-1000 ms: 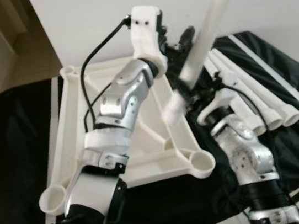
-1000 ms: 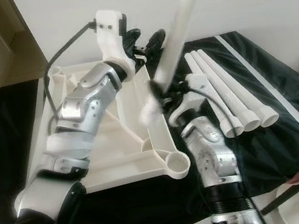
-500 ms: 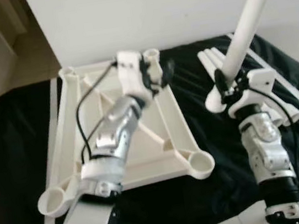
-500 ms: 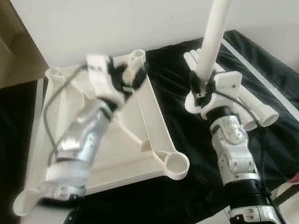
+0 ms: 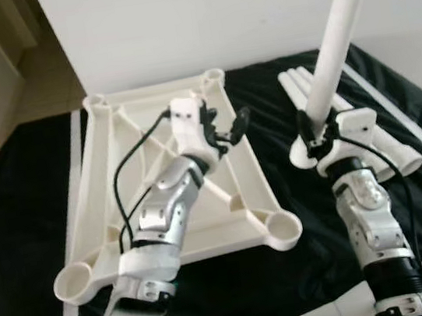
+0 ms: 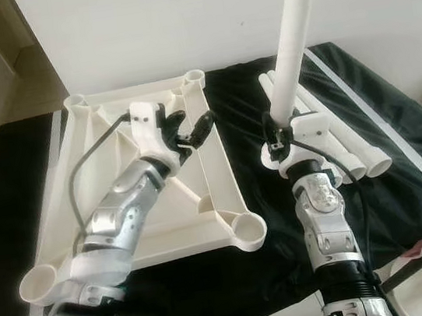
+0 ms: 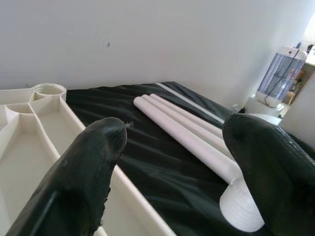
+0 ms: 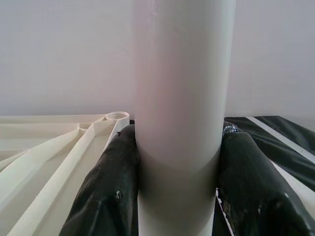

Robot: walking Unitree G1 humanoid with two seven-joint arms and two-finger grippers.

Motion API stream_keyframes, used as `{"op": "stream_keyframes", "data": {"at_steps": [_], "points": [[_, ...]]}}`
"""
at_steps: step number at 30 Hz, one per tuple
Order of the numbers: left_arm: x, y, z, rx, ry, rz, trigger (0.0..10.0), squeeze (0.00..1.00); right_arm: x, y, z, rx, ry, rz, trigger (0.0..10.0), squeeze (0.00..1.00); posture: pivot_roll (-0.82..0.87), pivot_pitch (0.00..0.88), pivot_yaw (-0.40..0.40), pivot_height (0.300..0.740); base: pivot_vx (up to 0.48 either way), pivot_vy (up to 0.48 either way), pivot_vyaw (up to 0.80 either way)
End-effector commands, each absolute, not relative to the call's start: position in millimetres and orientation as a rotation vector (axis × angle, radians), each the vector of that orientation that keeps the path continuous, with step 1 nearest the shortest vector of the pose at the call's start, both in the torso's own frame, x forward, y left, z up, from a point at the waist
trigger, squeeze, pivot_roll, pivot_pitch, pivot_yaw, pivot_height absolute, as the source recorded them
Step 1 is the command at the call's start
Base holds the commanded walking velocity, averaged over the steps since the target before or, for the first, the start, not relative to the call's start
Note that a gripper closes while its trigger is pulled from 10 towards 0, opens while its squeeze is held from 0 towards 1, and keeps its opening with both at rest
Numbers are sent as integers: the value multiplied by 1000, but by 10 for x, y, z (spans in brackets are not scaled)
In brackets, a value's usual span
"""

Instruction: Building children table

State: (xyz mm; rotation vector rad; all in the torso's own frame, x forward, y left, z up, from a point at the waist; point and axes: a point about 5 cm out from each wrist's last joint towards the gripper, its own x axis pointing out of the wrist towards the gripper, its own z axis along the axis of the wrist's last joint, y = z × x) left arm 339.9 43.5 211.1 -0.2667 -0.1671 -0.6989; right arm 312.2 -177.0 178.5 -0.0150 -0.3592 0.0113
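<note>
A: What borders the work area?

B: An upturned white tabletop (image 5: 125,217), a round socket at each corner, lies on a black sheet (image 5: 12,194). Its far edge sits close to a pale wall (image 5: 176,21). Three spare legs (image 6: 334,140) lie side by side on the sheet to its right, with bare sheet between them and the tabletop's right rim.

A: And the arms?

B: The left arm reaches forward over the tabletop, its left pincer (image 5: 226,128) hovering above the right rim with fingers (image 7: 83,182) spread wide, holding nothing. The right arm reaches forward beside the spare legs. The right pincer (image 8: 179,177) is clamped on a long white table leg (image 6: 292,33), held nearly vertical and rising past the top of the head views.
</note>
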Motion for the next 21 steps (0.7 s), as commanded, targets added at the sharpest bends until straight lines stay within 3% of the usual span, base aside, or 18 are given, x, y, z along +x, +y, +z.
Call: {"op": "stream_keyframes", "data": {"at_steps": [1,7,12,14,16,21], "points": [[3357,437,2095,-266,-169,-747,10000,0,3136,-1832,1856,48,-367,-26,10000,0,-55,20,8,740,0,0,0],[3340,488,2103,-293,-168,-719,10000,0,3105,-1955,1954,232,-377,-73,10000,0,-57,23,2,740,0,0,0],[3339,483,2115,-306,-169,-715,10000,0,3115,-1983,2050,187,-405,-72,10000,0,-62,23,4,740,0,0,0],[3335,462,2137,-315,-173,-720,10000,0,3124,-1887,2232,-28,-475,-1,10000,0,-65,22,6,740,0,0,0],[3335,462,2137,-315,-173,-720,10000,0,3124,-1887,2232,-28,-475,-1,10000,0,-65,22,6,740,0,0,0],[3329,445,2169,-325,-179,-727,10000,0,3118,-1665,2452,-314,-572,122,10000,0,-62,18,4,740,0,0,0]]}}
